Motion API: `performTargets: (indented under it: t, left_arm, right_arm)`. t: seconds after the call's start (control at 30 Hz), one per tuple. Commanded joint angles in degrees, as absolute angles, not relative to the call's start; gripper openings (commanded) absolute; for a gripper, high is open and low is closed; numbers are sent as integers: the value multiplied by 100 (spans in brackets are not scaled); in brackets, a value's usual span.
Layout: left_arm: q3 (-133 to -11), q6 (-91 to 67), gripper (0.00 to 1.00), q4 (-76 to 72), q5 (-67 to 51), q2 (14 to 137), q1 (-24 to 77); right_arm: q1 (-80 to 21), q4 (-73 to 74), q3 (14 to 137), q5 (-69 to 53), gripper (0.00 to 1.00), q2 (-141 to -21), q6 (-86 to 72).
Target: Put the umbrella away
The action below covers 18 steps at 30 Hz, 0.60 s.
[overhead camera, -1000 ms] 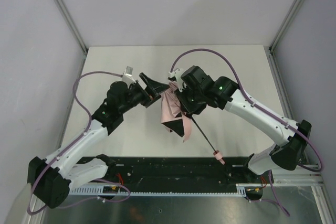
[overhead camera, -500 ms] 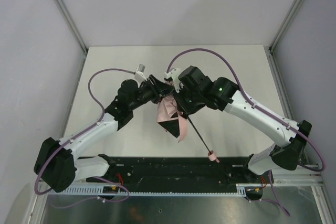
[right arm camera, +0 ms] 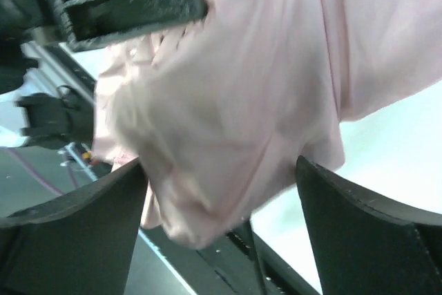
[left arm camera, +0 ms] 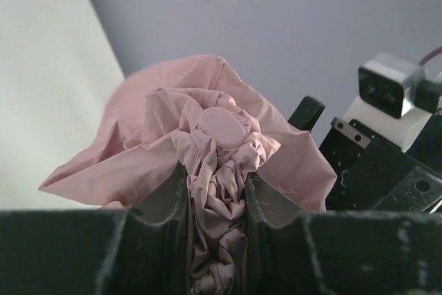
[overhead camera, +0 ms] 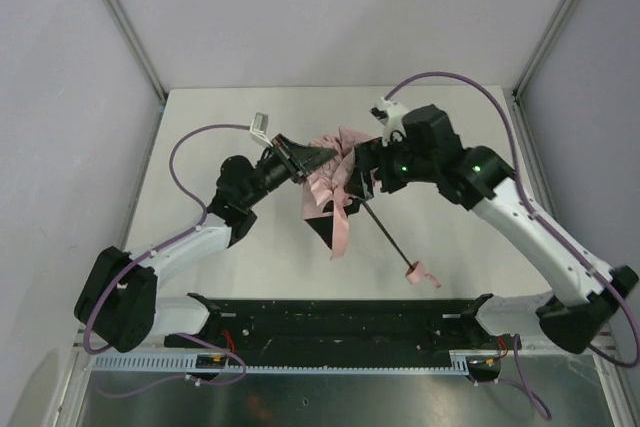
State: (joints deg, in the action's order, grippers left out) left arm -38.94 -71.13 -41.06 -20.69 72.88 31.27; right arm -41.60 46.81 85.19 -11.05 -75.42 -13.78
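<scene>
The umbrella hangs above the table's middle as a crumpled pale pink bundle. Its thin black shaft slants down to the right and ends in the small pink handle. My left gripper comes in from the left and is shut on the gathered fabric just below the umbrella's top cap; the pleats are pinched between its jaws. My right gripper stands open on the right side of the bundle. Loose pink fabric hangs between its wide-apart fingers without being pinched.
The white table is walled by grey panels and metal posts. A black rail with the arm bases runs along the near edge. The right arm's wrist and camera sit close behind the umbrella in the left wrist view.
My left gripper has moved in and closed on the top fabric. My right gripper has let go, opened and moved up. The umbrella's handle end has swung right.
</scene>
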Motion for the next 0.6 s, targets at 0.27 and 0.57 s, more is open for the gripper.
performTargets:
  t: [0.27,0.57]
  left_arm:
    - [-4113,-7670,0,-7435,-1228,7546,2884]
    - [-4333,-7750,0,-7763,-185,7496,2950]
  right_arm:
    - [-4223,2569,7162,-1431,99,-5817,-2758]
    - [-5555,959,6026,-211,99,-5535,-2560]
